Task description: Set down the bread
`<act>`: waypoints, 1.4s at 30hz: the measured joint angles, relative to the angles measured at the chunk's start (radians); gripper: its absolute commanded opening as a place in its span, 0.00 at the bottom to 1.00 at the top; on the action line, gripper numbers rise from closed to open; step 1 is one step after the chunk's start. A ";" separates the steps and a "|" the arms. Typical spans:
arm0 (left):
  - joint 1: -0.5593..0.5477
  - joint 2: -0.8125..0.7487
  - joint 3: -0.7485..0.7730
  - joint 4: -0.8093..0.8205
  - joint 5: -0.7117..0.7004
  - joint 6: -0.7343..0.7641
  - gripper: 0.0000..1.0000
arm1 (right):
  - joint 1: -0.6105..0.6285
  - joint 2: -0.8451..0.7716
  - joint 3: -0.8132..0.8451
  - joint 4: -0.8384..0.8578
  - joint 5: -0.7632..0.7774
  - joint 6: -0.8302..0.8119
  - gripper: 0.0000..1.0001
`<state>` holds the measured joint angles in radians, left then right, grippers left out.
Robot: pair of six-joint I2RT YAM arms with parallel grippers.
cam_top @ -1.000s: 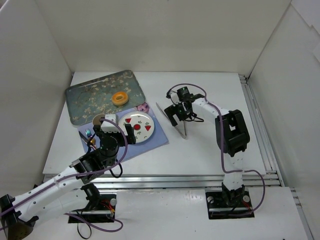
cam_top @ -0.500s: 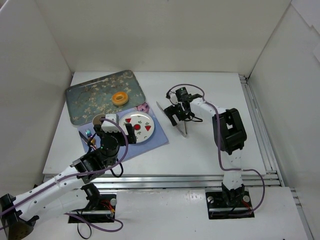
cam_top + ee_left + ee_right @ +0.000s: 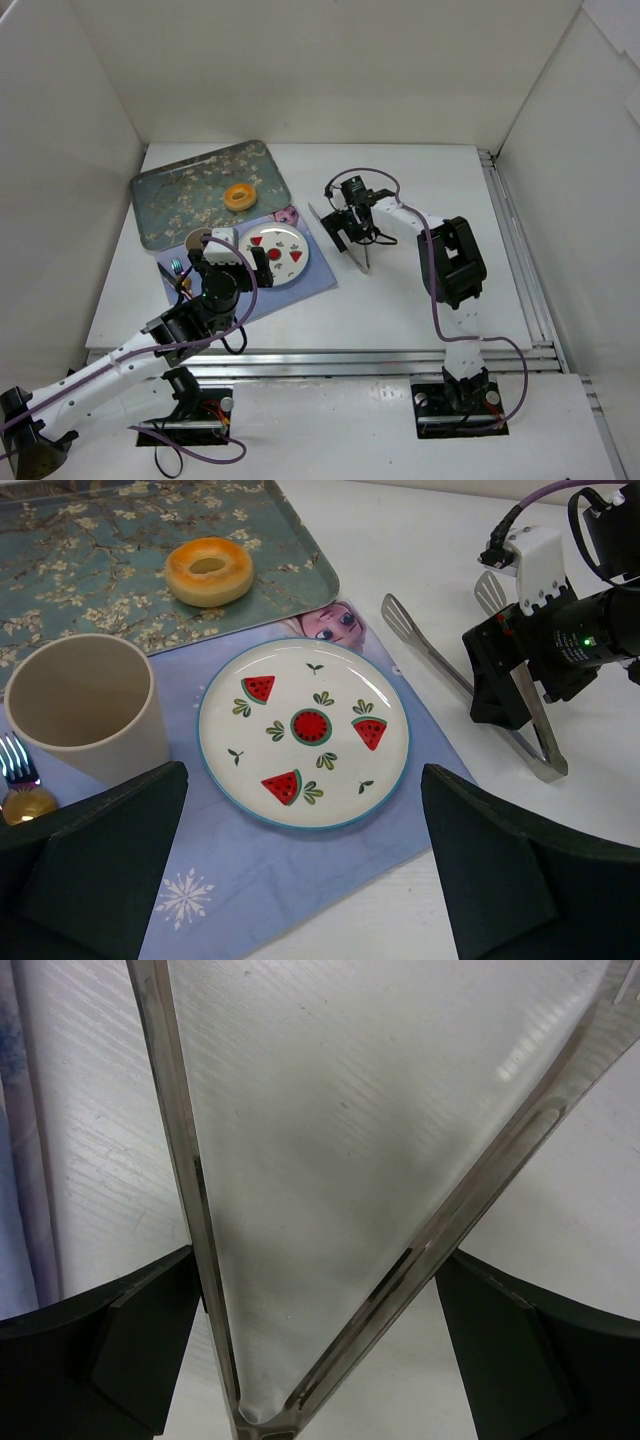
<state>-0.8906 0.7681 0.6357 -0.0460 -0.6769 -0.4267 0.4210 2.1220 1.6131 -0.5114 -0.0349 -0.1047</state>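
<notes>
Tong pickup: right gripper (image 3: 320,1345) straddles the tongs (image 3: 430,652) right of the plate (image 3: 340,765), jaws released; left gripper (image 3: 302,810) open near the plate. Next, I judge: clench, then fetch bread (image 3: 210,588).

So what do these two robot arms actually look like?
The left arm and right arm are white tubes with black joints, trailed by looping purple cables. Each ends in dark wedge-shaped fingers; the right gripper shows a small green light.

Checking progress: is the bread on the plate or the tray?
On the tray: the bread lies on the floral tray, apart from the plate.
</notes>
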 measured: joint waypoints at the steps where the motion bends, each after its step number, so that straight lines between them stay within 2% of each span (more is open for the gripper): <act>1: 0.000 0.000 0.000 0.000 0.000 0.000 0.99 | 0.000 0.000 0.000 0.000 0.000 0.002 0.92; 9: 0.000 0.000 0.000 0.000 0.000 0.000 0.99 | -0.014 0.004 0.000 0.004 -0.008 0.030 0.79; 17: 0.000 0.000 0.000 0.000 0.000 0.000 0.99 | -0.043 0.007 0.004 0.003 -0.018 0.051 0.78; 25: 0.000 0.000 0.000 0.000 0.000 0.000 0.99 | -0.056 0.003 0.004 -0.002 -0.002 0.081 0.72; 42: 0.000 0.003 0.000 0.000 0.001 0.000 0.99 | -0.055 -0.184 0.111 -0.110 0.069 0.155 0.74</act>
<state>-0.8906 0.7708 0.6357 -0.0460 -0.6758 -0.4263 0.3656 1.9381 1.7241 -0.6212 0.0345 0.0505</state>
